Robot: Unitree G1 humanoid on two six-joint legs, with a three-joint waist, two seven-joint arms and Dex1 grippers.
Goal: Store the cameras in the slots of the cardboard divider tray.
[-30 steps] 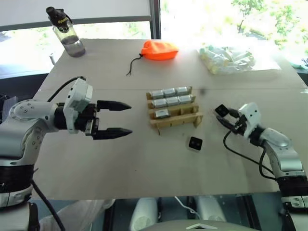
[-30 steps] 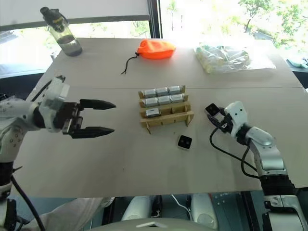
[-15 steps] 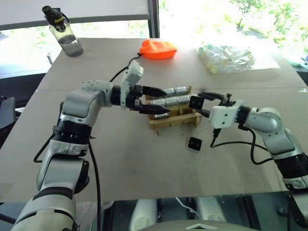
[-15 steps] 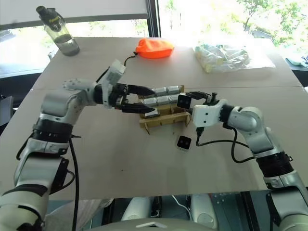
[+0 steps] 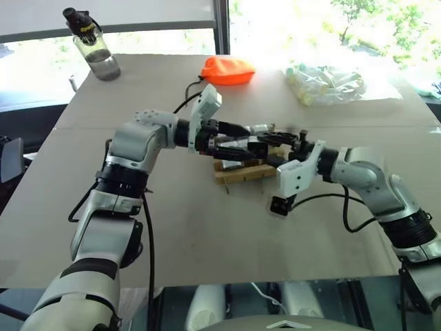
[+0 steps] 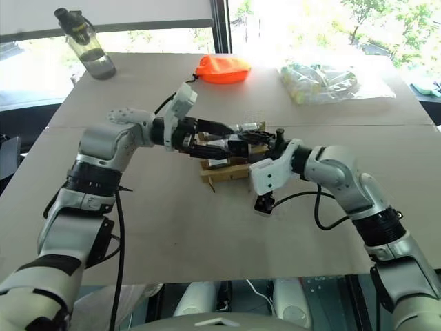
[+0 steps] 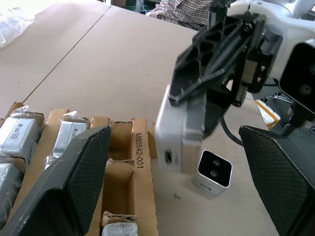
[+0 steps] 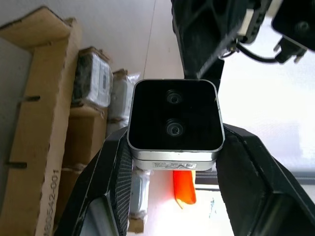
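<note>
Desk point(image 5: 172, 227) carries the cardboard divider tray point(image 5: 238, 172) at centre, several cameras already slotted in its far rows. Over it, right gripper point(image 8: 172, 162), jaws clenched on a camera point(image 8: 173, 120); left gripper point(image 7: 182, 162) faces it, jaws released and empty. Another camera point(image 7: 213, 170) lies on the desk beside the tray.

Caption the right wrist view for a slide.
Right gripper shut on a camera, black lens face toward the viewer, above the cardboard divider tray, whose slots already hold wrapped cameras.
</note>
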